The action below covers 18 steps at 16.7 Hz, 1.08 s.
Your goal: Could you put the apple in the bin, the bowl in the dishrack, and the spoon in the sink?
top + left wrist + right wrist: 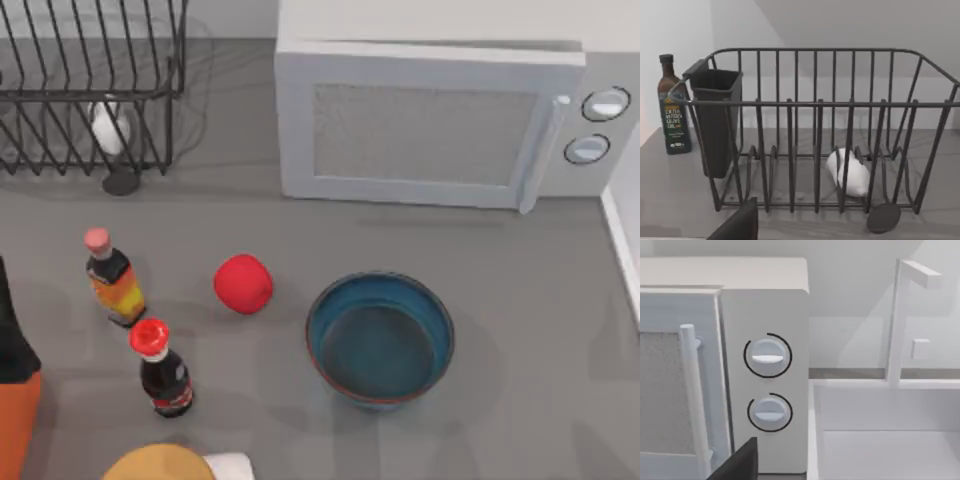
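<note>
The red apple (243,283) lies on the grey counter, left of the blue-teal bowl (380,338), which stands upright and empty. The black wire dishrack (90,95) (815,105) stands at the back left. A white piece (847,172) with a dark round end (883,217) rests at the rack's front bars; it looks like the spoon (110,140). The white sink (890,440) lies right of the microwave. The bin is out of view. A dark part of my left gripper (735,225) faces the rack. A dark part of my right gripper (735,462) faces the microwave's knobs.
A white microwave (430,125) stands at the back, door slightly ajar. Two small bottles (112,280) (163,368) stand left of the apple. An olive oil bottle (674,110) is beside the rack. An orange and black shape (15,400) sits at the left edge.
</note>
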{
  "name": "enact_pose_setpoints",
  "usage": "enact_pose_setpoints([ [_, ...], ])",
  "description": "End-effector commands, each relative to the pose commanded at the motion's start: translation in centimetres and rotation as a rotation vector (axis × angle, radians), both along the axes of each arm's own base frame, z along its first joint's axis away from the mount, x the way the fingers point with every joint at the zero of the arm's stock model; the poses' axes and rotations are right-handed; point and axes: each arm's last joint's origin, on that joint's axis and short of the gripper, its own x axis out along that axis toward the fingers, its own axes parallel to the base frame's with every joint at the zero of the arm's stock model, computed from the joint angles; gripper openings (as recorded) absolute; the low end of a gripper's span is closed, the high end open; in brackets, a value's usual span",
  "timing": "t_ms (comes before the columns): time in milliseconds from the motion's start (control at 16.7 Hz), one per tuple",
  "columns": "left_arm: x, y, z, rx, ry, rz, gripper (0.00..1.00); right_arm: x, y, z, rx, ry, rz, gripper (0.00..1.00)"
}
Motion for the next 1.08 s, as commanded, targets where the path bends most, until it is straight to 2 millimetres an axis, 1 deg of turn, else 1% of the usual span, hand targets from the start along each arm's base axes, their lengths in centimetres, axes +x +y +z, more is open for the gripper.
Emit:
enact_pose_setpoints([
  [180, 0.0, 0.0, 0.1, 0.004, 0.009, -0.003, 1.00, 0.0, 0.0, 0.0, 0.000, 0.000, 0.000, 1.00],
  [300, 0.1, -0.2, 0.8, 0.022, 0.059, -0.019, 1.00, 0.0, 0.0, 0.0, 0.000, 0.000, 0.000, 1.00],
  [420, 0.4, -0.5, 1.9, 0.049, 0.142, -0.044, 1.00, 0.0, 0.0, 0.0, 0.000, 0.000, 0.000, 1.00],
  [600, 1.6, -1.2, 4.4, 0.097, 0.308, -0.102, 1.00, 0.0, 0.0, 0.0, 0.000, 0.000, 0.000, 1.00],
  [720, 3.2, -1.9, 6.5, 0.131, 0.434, -0.153, 1.00, 0.0, 0.0, 0.0, 0.000, 0.000, 0.000, 1.00],
  [840, 5.7, -3.0, 8.6, 0.167, 0.564, -0.211, 1.00, 0.0, 0.0, 0.0, 0.000, 0.000, 0.000, 1.00],
  [960, 8.9, -4.6, 10.1, 0.204, 0.693, -0.275, 1.00, 0.0, 0.0, 0.0, 0.000, 0.000, 0.000, 1.00],
  [1080, 12.4, -6.7, 10.8, 0.245, 0.820, -0.342, 1.00, 0.0, 0.0, 0.0, 0.000, 0.000, 0.000, 1.00],
])
